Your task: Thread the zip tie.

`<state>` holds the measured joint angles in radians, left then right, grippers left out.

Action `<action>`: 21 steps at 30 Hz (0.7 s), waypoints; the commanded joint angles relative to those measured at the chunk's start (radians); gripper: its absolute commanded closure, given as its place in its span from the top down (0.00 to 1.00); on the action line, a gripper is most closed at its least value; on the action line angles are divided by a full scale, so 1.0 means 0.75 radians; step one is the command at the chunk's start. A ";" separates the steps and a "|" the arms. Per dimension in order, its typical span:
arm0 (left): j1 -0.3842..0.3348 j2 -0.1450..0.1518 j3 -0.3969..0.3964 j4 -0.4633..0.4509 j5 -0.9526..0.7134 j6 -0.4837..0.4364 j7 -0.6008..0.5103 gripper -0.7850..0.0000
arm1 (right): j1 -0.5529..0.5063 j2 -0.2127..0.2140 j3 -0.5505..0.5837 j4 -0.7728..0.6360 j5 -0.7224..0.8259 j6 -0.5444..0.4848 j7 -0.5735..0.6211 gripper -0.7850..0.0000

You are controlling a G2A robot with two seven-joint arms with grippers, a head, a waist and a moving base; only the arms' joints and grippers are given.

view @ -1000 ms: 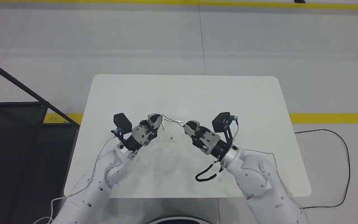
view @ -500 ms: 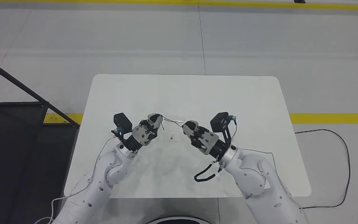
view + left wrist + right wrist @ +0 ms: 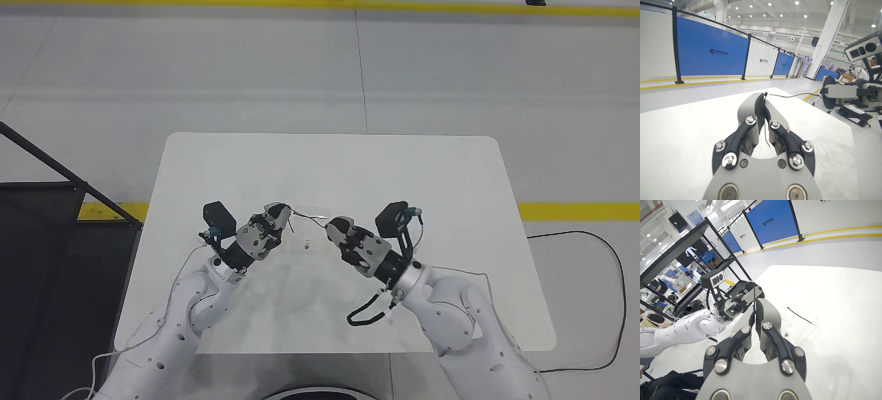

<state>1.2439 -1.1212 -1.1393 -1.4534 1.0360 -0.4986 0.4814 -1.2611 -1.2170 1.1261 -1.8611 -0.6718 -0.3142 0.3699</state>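
The left gripper (image 3: 763, 103) is pinched shut on the zip tie (image 3: 765, 94) just below its head. The right gripper (image 3: 755, 311) is closed on the thin strap of a second zip tie. This second tie spans the short gap between them above the table (image 3: 430, 180), its long axis running gripper to gripper. The right gripper probably has to steer its end toward the head.

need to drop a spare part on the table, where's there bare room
The far half of the table, beyond both grippers, is bare, as is its right end. Crowded: middle front, where the left gripper and right gripper each pinch a zip tie, a loose tie lying nearby.
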 commanded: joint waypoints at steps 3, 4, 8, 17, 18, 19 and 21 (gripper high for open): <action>0.000 0.000 0.000 0.000 0.000 0.000 0.000 0.00 | 0.010 -0.002 -0.002 0.003 0.009 0.009 0.007 0.00; 0.000 0.000 0.000 0.000 0.000 0.000 0.000 0.00 | 0.012 -0.002 -0.003 0.004 0.009 0.011 0.008 0.00; 0.000 0.000 0.000 0.000 0.000 0.000 0.000 0.00 | 0.019 -0.004 -0.008 0.008 0.010 0.019 0.012 0.00; 0.000 0.000 0.000 0.000 0.000 0.000 0.000 0.00 | 0.024 -0.006 -0.015 0.014 0.006 0.015 0.008 0.00; 0.000 0.000 0.000 0.000 0.000 0.000 0.000 0.00 | 0.023 -0.006 -0.015 0.014 0.007 0.015 0.005 0.00; 0.000 0.000 0.000 0.000 0.000 0.000 0.000 0.00 | 0.022 -0.006 -0.014 0.013 0.006 0.015 0.002 0.00; 0.000 0.000 0.000 0.000 0.000 0.000 0.000 0.00 | 0.021 -0.007 -0.014 0.012 0.001 0.015 -0.011 0.00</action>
<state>1.2439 -1.1212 -1.1393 -1.4534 1.0360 -0.4986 0.4814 -1.2449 -1.2219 1.1155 -1.8515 -0.6689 -0.3029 0.3672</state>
